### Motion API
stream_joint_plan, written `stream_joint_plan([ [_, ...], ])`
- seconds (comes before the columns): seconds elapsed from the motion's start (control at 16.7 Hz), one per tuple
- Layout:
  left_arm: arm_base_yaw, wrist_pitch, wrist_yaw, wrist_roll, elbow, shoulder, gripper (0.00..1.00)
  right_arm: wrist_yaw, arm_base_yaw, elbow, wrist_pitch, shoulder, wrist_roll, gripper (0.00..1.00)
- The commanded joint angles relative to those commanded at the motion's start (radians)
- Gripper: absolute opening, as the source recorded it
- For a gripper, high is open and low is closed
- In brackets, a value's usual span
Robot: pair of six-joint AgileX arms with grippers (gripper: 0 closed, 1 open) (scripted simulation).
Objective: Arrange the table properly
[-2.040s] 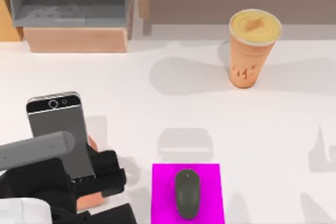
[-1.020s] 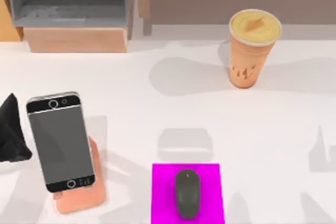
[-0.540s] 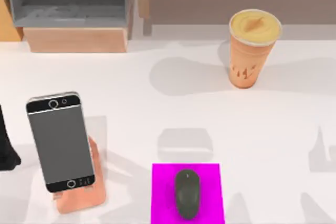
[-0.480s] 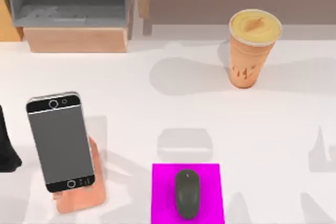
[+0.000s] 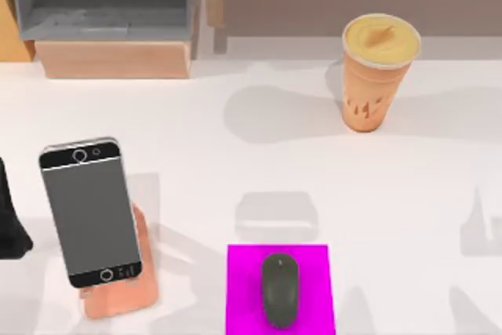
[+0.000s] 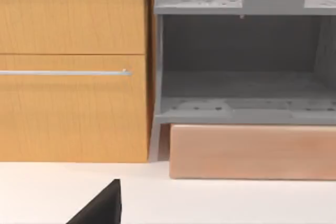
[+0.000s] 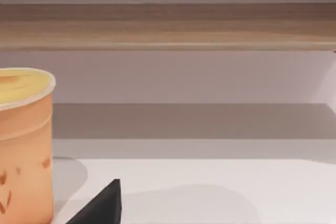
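Standing on white table (image 5: 235, 178): phone (image 5: 90, 213) propped in stand (image 5: 125, 296), cup (image 5: 378, 72) far right. Left gripper (image 5: 9, 221) at left edge, jaw state unclear. Arm has drawn back from phone, phone still upright.

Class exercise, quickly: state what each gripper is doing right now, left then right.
Left gripper: at the table's left edge, holding nothing visible; open or closed cannot be told.
Right gripper: near the orange cup; state cannot be told.
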Motion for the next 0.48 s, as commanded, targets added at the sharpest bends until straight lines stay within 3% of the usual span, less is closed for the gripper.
stream_joint_plan([
  [0.48, 0.0, 0.0, 0.0, 0.0, 0.0, 0.0, 1.0, 0.169, 0.188, 0.094, 0.265, 0.463, 0.087, 1.0],
])
